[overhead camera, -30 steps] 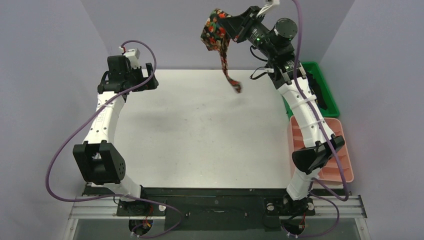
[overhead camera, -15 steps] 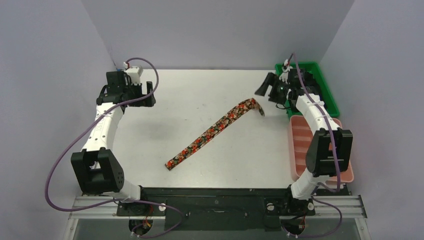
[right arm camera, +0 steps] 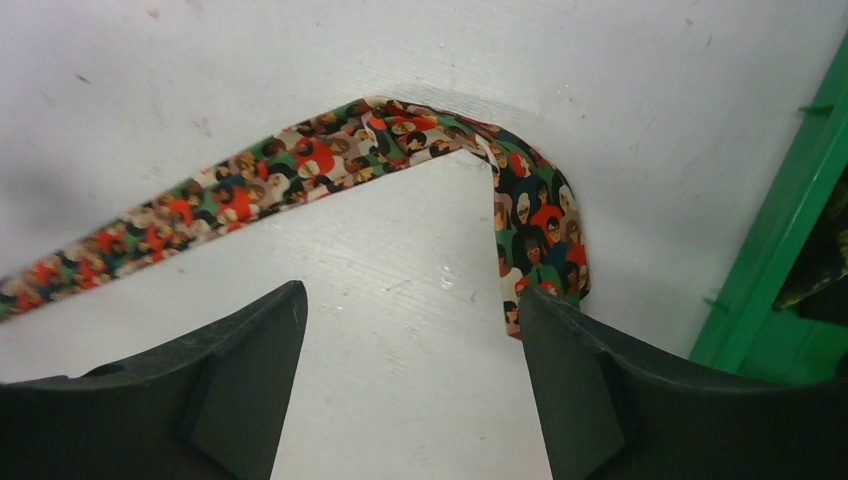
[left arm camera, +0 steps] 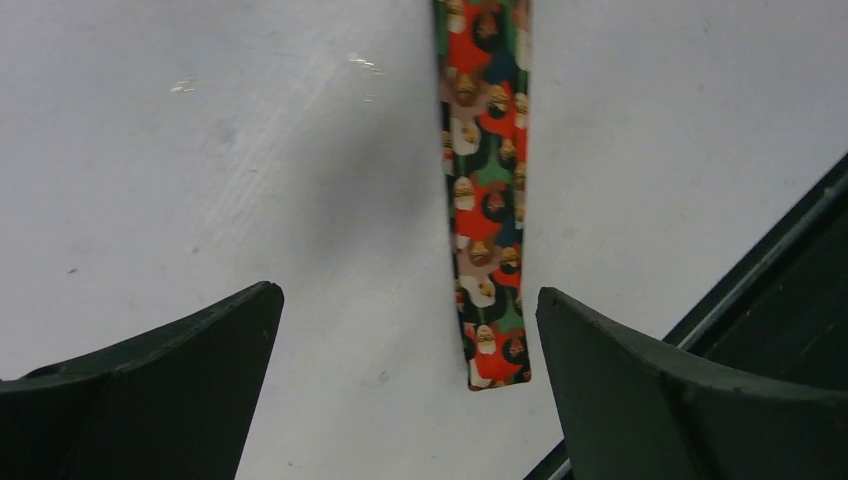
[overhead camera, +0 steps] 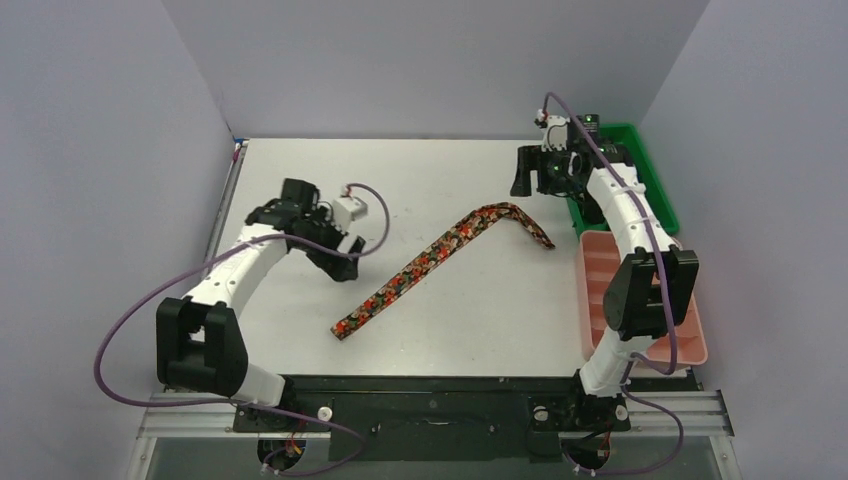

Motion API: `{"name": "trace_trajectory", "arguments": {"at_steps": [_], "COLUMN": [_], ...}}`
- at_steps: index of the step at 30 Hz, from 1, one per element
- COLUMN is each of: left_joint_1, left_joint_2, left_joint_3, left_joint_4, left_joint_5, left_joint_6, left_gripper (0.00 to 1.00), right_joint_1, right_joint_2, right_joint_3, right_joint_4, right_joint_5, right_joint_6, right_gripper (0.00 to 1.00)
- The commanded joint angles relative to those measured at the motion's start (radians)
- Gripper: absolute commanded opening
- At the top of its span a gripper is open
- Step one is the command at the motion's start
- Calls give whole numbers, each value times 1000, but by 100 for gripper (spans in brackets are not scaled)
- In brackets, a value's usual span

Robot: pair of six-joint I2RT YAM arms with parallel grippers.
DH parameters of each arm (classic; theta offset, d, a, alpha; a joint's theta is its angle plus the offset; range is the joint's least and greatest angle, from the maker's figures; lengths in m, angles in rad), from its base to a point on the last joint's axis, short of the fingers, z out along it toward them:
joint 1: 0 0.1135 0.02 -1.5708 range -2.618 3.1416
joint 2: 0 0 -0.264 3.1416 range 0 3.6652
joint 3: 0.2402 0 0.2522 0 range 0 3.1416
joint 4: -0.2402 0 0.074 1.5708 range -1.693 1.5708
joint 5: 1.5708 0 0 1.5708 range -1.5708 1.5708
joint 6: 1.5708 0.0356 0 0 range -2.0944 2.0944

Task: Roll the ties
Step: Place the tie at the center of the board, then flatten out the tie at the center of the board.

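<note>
One tie, dark with a busy red, orange and white print, lies flat on the white table. It runs diagonally from its narrow end near the front middle up to a bend, and its wide end folds back toward the right. My left gripper hovers open just left of the strip. In the left wrist view the tie ends close to the right finger of the left gripper. My right gripper stands open above the bend. Its wrist view shows the tie beyond the open right gripper, touching nothing.
A green bin stands at the back right, and dark patterned fabric shows inside it. In front of it lies a pink ribbed tray. The table's dark front rail runs close to the tie's narrow end.
The right gripper, which held the bunched tie high in the air, has let it go; the tie now lies stretched on the table. The left arm swung from the back left toward the strip.
</note>
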Motion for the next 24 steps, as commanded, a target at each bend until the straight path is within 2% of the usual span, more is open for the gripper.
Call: {"name": "trace_trajectory", "arguments": {"at_steps": [1, 4, 7, 8, 10, 13, 14, 18, 20, 21, 23, 24], "left_joint_1": [-190, -310, -364, -363, -359, -315, -300, -160, -81, -34, 27, 44], "left_joint_2": [-29, -1, 42, 51, 78, 94, 95, 107, 115, 121, 128, 128], "left_joint_3": [-66, -104, -135, -138, -148, -170, -173, -160, -142, -128, -107, -96], "left_joint_4": [-37, -2, 46, 47, 44, 34, 34, 39, 43, 47, 55, 39], "left_joint_5": [-123, -220, -355, -373, -437, -465, -464, -463, -449, -446, -437, -410], "left_joint_6": [119, 114, 115, 118, 139, 194, 205, 285, 327, 351, 383, 388], "left_gripper": [100, 100, 100, 96, 83, 68, 60, 42, 36, 35, 32, 32], "right_joint_1": [96, 126, 145, 145, 144, 138, 135, 129, 130, 129, 129, 131], "right_joint_2": [76, 109, 155, 168, 208, 276, 286, 327, 332, 328, 310, 291], "right_joint_3": [40, 50, 48, 47, 51, 70, 72, 79, 77, 76, 79, 79], "right_joint_4": [-105, -114, -115, -114, -114, -115, -116, -155, -220, -248, -411, -451], "right_joint_5": [197, 321, 420, 436, 493, 561, 565, 575, 540, 501, 396, 369], "right_joint_6": [-265, -338, -382, -388, -398, -403, -408, -447, -483, -514, -577, -611], "right_gripper": [73, 74, 76, 76, 76, 75, 73, 51, 34, 19, 1, 0]}}
